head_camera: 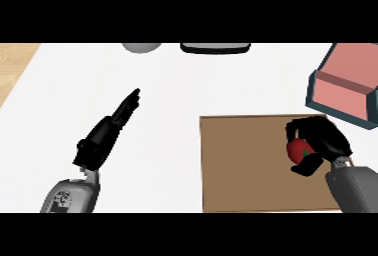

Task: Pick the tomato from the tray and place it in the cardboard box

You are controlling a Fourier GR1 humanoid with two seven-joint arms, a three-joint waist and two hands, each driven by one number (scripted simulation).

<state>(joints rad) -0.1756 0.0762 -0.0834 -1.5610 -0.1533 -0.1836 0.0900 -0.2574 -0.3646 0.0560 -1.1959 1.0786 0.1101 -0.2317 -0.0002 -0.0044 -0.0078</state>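
While your right hand (328,140) curls round the tomato (298,150) over the tray (236,165), a hasty swing could clip the box (343,85) wall.

Single head view, looking steeply down.
Close above the white counter (170,80); forearms (71,196) enter at the lower edge, tray (244,165) lower right.

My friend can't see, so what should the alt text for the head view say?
The robot's right hand curls its fingers about a round red tomato over a flat brown tray. A pink and teal box stands far right; the left hand rests open.
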